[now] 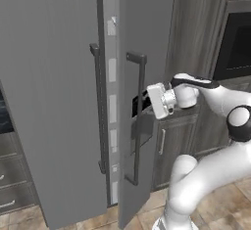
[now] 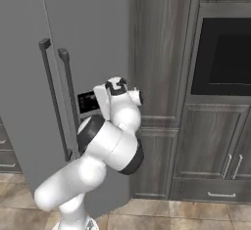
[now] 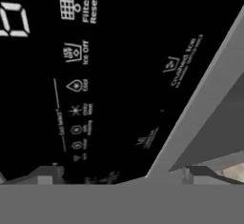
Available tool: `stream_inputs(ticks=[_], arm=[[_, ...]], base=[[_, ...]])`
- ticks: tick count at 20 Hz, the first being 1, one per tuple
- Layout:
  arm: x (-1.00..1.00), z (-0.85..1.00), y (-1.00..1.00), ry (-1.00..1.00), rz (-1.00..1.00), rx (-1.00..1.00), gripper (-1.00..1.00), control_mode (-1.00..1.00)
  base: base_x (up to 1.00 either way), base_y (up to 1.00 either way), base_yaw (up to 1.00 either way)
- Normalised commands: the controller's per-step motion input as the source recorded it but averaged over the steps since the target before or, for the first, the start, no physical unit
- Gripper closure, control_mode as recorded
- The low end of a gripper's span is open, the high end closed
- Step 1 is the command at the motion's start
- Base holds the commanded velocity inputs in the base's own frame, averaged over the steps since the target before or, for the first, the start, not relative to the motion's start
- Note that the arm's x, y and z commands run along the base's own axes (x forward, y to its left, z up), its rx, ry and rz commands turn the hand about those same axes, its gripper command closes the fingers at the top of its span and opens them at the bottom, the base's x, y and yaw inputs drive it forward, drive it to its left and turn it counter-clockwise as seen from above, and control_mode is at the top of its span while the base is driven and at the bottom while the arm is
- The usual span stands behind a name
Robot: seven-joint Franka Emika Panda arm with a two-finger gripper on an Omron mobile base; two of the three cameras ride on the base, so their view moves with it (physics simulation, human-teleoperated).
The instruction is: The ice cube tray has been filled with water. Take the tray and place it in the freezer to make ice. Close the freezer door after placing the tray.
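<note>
Now the freezer stands with one of its two grey doors ajar, a pale strip of shelf edges showing in the gap between them. The freezer door, with the dark dispenser recess, is swung partly out. The gripper presses close against that recess, beside the door's dark bar handle. Up close, the hand view shows the black dispenser panel with white icons. Whether the jaws are released or clenched, I cannot tell; they seem hidden against the door.
</note>
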Motion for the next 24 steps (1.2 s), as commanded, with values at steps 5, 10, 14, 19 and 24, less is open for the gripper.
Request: stream_inputs(ticks=[5,10,14,19,24], arm=[[0.39,-0.04,0.96,-0.06,-0.35,-0.06,-1.0,-1.0],[0.56,-0.05,0.93,-0.03,-0.49,-0.1,-1.0,-1.0],[0.62,-0.01,0.76,0.0,-0.57,-0.1,-1.0,-1.0],[0.11,0.33,0.12,0.03,-0.36,0.0,-1.0,-1.0],[0.0,0.34,0.0,0.0,-0.21,0.0,-1.0,-1.0]], base=[[0.0,0.0,0.0],[0.0,0.0,0.0],[0.0,0.0,0.0],[0.0,0.0,0.0],[0.0,0.0,0.0]])
